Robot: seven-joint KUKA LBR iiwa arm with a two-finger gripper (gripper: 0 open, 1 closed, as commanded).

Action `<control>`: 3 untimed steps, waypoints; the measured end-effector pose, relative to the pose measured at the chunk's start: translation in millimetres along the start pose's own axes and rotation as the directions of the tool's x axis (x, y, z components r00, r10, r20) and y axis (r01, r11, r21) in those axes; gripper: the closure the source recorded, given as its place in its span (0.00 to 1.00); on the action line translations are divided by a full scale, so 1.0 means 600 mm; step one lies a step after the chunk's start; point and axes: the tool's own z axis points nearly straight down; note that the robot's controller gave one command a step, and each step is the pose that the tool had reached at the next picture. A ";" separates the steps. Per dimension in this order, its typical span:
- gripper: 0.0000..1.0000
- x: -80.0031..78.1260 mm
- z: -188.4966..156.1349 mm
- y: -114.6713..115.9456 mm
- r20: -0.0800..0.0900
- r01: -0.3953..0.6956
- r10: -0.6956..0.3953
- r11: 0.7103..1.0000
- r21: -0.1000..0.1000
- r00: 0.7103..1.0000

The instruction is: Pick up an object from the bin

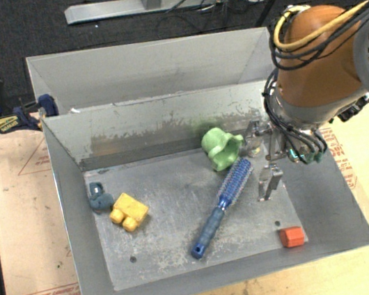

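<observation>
At the left end of the bin (73, 198), near its sloping wall, lie a small grey-blue piece (96, 196) and, just beside it, a yellow block (129, 212). Further right a blue brush (222, 207) lies slantwise across the middle of the floor, its handle toward the near side and its bristle head toward the far right. A green lump (221, 147) sits near the brush head, close to the far wall. Just right of the brush head hangs the gripper (269, 185), low over bare floor. Whether the claw is open or closed I cannot tell, and nothing can be made out in its grasp. An orange cube (293, 236) lies alone toward the near right corner.

I judge this the approach step, with no thing chosen for certain. The brush head and the green lump are the nearest candidates. The next move probably calls for a small shift left to get over the brush, then a straight descent.

The floor is flat, scuffed grey metal, so a thing may slide when nudged. The things lie well spread, so there is room around each, though the green lump has the far wall close behind it.
</observation>
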 end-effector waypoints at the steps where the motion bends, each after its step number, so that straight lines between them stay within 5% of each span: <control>1: 0.00 -0.078 0.270 0.051 0.012 0.175 -0.175 0.985 0.003 0.985; 2: 1.00 -0.083 0.262 0.052 0.024 0.174 -0.174 0.985 0.003 0.984; 3: 1.00 -0.097 0.065 0.032 0.017 0.202 -0.202 0.979 0.004 0.979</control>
